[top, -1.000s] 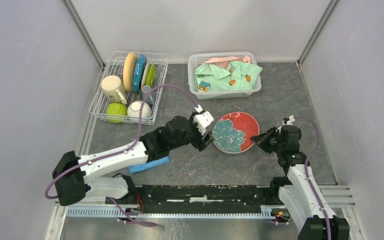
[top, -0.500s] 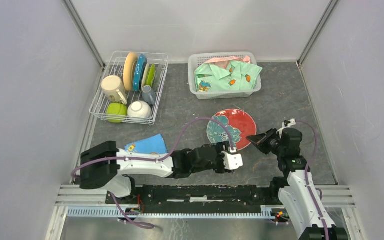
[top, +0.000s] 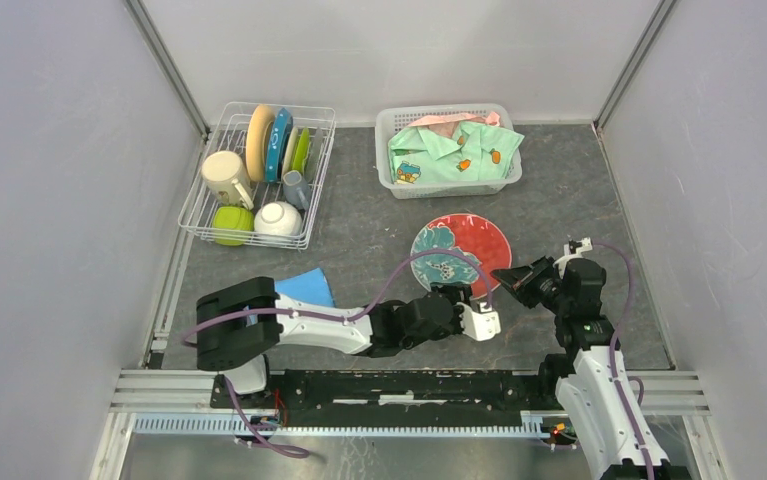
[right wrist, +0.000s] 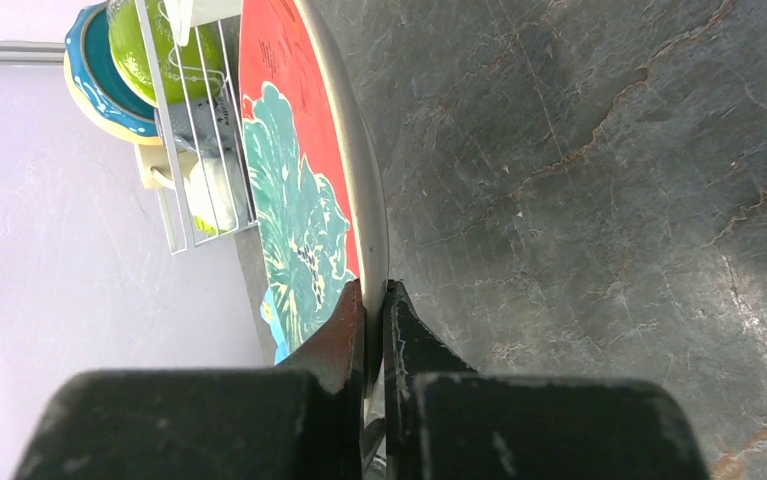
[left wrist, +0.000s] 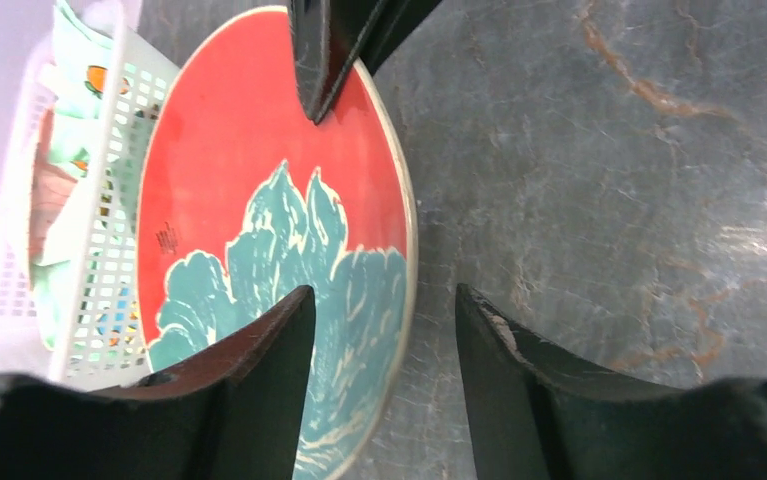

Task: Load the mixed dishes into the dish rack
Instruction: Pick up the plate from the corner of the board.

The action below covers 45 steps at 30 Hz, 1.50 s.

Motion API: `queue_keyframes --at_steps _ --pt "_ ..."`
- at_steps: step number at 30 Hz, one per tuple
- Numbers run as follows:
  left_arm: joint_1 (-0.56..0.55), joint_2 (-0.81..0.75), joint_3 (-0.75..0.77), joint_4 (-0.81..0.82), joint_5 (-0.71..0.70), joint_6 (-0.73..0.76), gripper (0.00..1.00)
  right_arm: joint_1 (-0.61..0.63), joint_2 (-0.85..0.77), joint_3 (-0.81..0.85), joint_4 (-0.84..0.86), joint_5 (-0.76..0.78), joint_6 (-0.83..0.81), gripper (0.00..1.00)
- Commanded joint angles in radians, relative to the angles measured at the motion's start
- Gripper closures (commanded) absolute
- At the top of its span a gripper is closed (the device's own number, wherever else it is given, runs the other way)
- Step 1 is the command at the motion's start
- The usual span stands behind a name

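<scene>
While your right gripper (right wrist: 374,290) was clamped shut on the red plate's (top: 464,245) right rim, your left gripper (left wrist: 384,300) stood open at the plate's near edge. One finger (left wrist: 259,390) was over its teal flower, the other over bare table (left wrist: 609,200). Far left of the plate, well apart, the rack (top: 325,125) held upright plates (top: 277,140), a mug (top: 224,175) and bowls (top: 277,218). The basket (top: 449,188) sat just beyond the plate.

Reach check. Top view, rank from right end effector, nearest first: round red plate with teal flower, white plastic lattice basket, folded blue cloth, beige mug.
1. Red plate: rim in right end effector.
2. White basket: far side, centre.
3. Blue cloth: left, near side.
4. Beige mug: far left, in rack.
</scene>
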Motion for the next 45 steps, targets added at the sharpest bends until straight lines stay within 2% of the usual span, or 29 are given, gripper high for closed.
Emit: queue_keyframes --at_steps 1,6,10,17,19,25,29,36,39,43,45 --pt "-0.014 0.039 0.064 0.092 -0.061 0.102 0.43 0.002 -0.029 0.034 0.193 -0.074 0.060 1.00" --pt "-0.013 0.064 0.087 0.078 -0.062 0.121 0.51 0.002 -0.039 0.033 0.195 -0.069 0.068 1.00" --pt "-0.014 0.070 0.099 0.063 -0.054 0.107 0.66 0.003 -0.044 0.033 0.196 -0.067 0.071 1.00" --pt "0.014 0.041 0.129 0.020 -0.006 0.007 0.97 0.003 -0.045 0.060 0.191 -0.063 0.026 1.00" --pt "0.047 0.026 0.143 -0.011 0.045 -0.047 0.98 0.002 -0.049 0.069 0.158 -0.048 0.003 0.99" --pt "0.137 -0.012 0.159 -0.052 0.141 -0.182 0.98 0.002 -0.055 0.073 0.158 -0.025 -0.013 0.68" --pt "0.197 -0.032 0.149 -0.054 0.214 -0.285 0.98 0.002 -0.050 0.075 0.157 -0.022 -0.025 0.54" --pt "0.312 -0.088 0.163 -0.079 0.288 -0.468 0.98 0.002 -0.063 0.128 0.131 -0.012 -0.099 0.21" --pt "0.357 -0.120 0.196 -0.118 0.310 -0.530 0.98 0.003 -0.070 0.147 0.128 -0.009 -0.133 0.03" --pt "0.418 -0.172 0.290 -0.259 0.332 -0.561 0.98 0.002 -0.078 0.150 0.103 0.011 -0.169 0.02" --pt "0.463 -0.195 0.346 -0.341 0.395 -0.587 0.98 0.003 -0.082 0.139 0.105 0.012 -0.173 0.02"
